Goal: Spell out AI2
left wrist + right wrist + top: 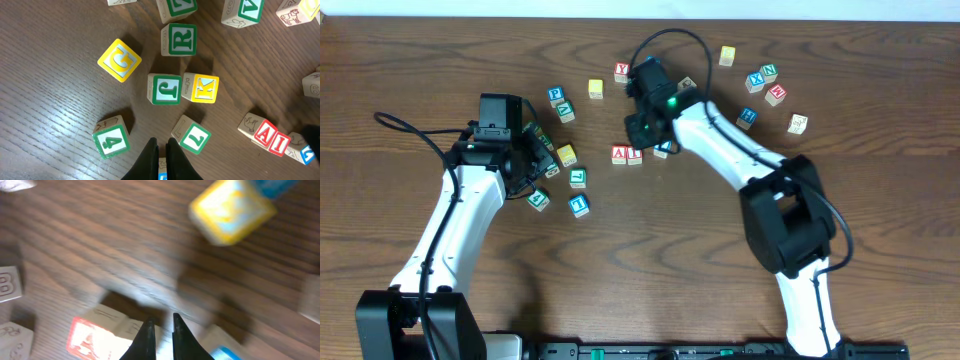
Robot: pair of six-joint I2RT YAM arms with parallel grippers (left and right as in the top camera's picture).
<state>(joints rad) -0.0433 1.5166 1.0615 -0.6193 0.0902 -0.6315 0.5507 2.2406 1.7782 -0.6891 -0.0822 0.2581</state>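
Observation:
The red A cube (619, 154) and the red I cube (635, 154) stand side by side, touching, at the table's middle. The left wrist view shows the A (265, 134) and I (279, 143) at lower right. A blue-framed cube (662, 150) lies just to the I's right. My right arm hides its character, so I cannot tell whether it is the 2. My right gripper (161, 322) hovers over the I cube (131, 330), jaws nearly together, gripping nothing. My left gripper (161, 145) is shut above the green cubes.
Around the left gripper (545, 160) lie green 4 (111, 140), 7 (195, 138), J (165, 89) and R (182, 39) cubes and yellow K (203, 88) and G (120, 60). Loose cubes lie at the back right, among them X (755, 78) and W (776, 93).

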